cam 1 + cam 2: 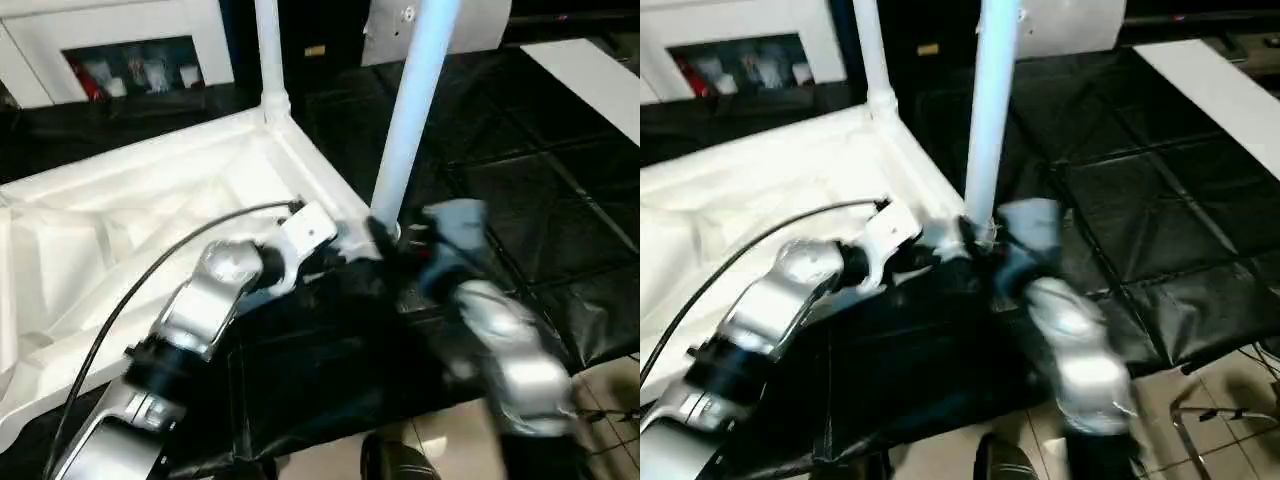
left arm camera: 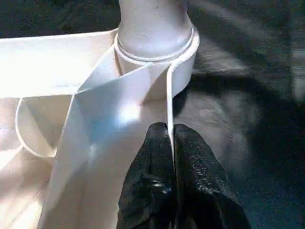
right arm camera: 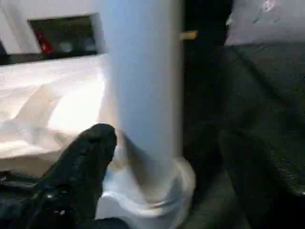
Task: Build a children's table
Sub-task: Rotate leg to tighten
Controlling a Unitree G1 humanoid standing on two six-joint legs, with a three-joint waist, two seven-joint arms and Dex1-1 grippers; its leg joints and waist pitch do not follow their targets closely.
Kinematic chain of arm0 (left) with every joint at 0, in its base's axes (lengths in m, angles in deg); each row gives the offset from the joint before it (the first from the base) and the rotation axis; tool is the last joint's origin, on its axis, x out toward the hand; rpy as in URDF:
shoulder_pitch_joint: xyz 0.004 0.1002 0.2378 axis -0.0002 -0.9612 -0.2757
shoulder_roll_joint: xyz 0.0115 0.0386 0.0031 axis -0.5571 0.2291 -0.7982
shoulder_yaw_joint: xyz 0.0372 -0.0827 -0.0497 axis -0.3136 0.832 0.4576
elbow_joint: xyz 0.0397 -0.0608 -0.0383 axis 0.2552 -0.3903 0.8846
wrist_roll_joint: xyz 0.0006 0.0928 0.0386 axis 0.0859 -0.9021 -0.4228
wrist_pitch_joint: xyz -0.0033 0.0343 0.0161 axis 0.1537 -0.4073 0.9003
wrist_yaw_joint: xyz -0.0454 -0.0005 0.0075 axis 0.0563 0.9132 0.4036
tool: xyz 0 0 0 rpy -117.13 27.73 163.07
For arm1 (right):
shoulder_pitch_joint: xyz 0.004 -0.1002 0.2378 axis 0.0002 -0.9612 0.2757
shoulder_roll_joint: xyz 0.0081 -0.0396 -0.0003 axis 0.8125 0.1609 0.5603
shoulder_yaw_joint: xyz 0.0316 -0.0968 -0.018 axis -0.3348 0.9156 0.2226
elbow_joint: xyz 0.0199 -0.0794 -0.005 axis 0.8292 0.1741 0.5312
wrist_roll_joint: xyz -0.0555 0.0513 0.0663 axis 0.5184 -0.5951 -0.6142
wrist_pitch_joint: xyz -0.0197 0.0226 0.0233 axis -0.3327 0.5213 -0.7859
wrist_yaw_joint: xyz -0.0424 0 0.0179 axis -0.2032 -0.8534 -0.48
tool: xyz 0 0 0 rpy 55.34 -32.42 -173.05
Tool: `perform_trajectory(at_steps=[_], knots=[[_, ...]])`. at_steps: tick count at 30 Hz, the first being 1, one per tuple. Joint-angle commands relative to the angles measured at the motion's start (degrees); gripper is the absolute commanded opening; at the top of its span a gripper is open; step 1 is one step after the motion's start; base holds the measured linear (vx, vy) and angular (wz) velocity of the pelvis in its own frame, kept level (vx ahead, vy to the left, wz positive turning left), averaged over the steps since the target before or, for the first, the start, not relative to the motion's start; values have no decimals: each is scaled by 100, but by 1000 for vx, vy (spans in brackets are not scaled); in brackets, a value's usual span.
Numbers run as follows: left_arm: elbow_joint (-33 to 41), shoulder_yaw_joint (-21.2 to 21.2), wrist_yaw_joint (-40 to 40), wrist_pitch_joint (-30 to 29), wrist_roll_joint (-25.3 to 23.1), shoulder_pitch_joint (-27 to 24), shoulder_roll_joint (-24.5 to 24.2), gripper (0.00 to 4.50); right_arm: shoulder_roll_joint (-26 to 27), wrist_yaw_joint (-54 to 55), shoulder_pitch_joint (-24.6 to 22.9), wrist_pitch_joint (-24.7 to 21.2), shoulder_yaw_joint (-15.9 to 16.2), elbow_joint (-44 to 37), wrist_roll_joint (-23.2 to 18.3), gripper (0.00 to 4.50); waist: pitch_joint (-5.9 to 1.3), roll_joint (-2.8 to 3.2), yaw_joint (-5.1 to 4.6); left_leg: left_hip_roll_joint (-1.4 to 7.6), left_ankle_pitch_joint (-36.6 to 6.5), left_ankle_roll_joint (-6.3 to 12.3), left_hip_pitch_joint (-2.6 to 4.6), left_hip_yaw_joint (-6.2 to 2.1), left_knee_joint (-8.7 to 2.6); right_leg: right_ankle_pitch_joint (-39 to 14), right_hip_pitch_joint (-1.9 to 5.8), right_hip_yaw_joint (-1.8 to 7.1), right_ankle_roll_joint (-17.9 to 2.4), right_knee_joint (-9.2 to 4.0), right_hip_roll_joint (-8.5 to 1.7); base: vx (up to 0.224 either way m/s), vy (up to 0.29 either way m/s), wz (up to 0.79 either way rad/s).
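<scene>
- The children's table [image 1: 150, 200] lies upside down on the black-covered work table [image 1: 520, 180], with its ribbed underside facing up at me.
- Two white tube legs stand in corner sockets: a far leg [image 1: 268, 50] at the back corner and a near leg [image 1: 410, 110] at the corner closest to both my grippers.
- My left gripper [image 2: 171, 143] is clenched on the thin rim wall [image 2: 169, 95] of the tabletop, one black finger on each side of it, just short of the round socket [image 2: 183, 62] that carries the near leg.
- In the head views this left gripper [image 1: 375, 240] sits right at the foot of the near leg, reaching in across the table's corner.
- My right gripper [image 3: 162, 157] is spread wide around the base of the near leg; one finger [image 3: 90, 152] sits on one side of the tube, the other finger [image 3: 252, 167] well clear of it on the other side.
- I cannot tell whether the nearer finger touches the tube.
</scene>
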Motion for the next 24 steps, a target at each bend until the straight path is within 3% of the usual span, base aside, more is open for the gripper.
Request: perform_trajectory(at_steps=[1,2,6,8,9,11,12,15,17,18,20,21,22,24], knots=[[505,181,232,261,403,-129,-1,55,-58,-144,-84,-168,-107,-393,-258,410,-635,-95,46,247,-755,409,87,-117,-283,-1081,434,261,-1240,-354,-358,0,0,0],[643,197,332,273,468,-241,-74,58,-116,-220,-147,-214,-154,-569,-387,420,-653,-62,66,268,-780,372,87,-126,-275,-1163,433,264,-1244,-352,-389,0,0,0],[936,302,399,289,586,-467,-231,96,-185,-462,-217,-316,-222,-901,-737,442,-647,-49,70,269,-982,317,94,-134,-279,-1468,382,243,-1123,-373,-343,0,0,0],[1151,362,461,175,649,-611,-349,116,-246,-589,-254,-411,-205,-1118,-957,450,-641,-63,64,265,-1257,204,105,-141,-291,-1946,359,243,-939,-414,-341,0,0,0],[1295,414,470,63,678,-692,-435,116,-249,-674,-265,-577,-193,-1276,-1166,450,-647,-43,63,270,-1391,137,113,-154,-305,-2149,357,243,-842,-424,-336,0,0,0],[1574,549,483,-179,761,-846,-593,136,-247,-840,-269,-754,-125,-1494,-1456,450,-654,-39,57,260,-1550,70,127,-166,-308,-2431,323,241,-703,-451,-324,0,0,0],[1833,667,499,-363,835,-1023,-759,145,-263,-953,-267,-823,-38,-1607,-1592,450,-658,-4,63,258,-1683,16,157,-174,-305,-2599,295,238,-661,-473,-329,0,0,0],[2339,856,570,-644,968,-1410,-1086,162,-305,-1096,-237,-957,136,-1744,-1755,450,-661,-3,45,260,-1801,-67,136,-202,-333,-2651,290,223,-604,-463,-310,0,0,0],[2627,951,591,-826,1056,-1634,-1218,178,-295,-1119,-198,-986,234,-1737,-1749,450,-646,12,36,252,-1929,-95,165,-196,-335,-2772,240,227,-584,-490,-294,0,0,0],[3107,1095,616,-1145,1183,-2025,-1422,182,-243,-1110,-72,-1015,397,-1617,-1674,450,-644,5,35,241,-1988,-104,172,-191,-330,-2858,230,224,-544,-506,-287,0,0,0],[3592,1220,621,-1487,1281,-2432,-1610,187,-201,-1086,93,-1050,561,-1440,-1585,450,-644,14,18,255,-2114,-174,140,-230,-353,-2962,244,218,-548,-467,-305,0,0,0],[3915,1260,538,-1782,1285,-2714,-1720,206,-172,-1022,285,-1102,688,-1173,-1466,450,-652,34,26,266,-2296,-228,213,-238,-337,-3111,183,221,-528,-478,-308,0,0,0],[4124,1279,455,-1991,1273,-2896,-1787,206,-159,-973,429,-1141,777,-968,-1376,450,-614,26,-1,241,-2370,-214,196,-234,-355,-3251,177,214,-482,-524,-286,0,0,0],[4374,1304,-63,-2422,985,-3186,-1655,223,-157,-844,849,-1071,1043,-242,-949,450,-613,40,-15,237,-2520,-297,218,-256,-344,-3419,165,199,-410,-532,-286,0,0,0]])
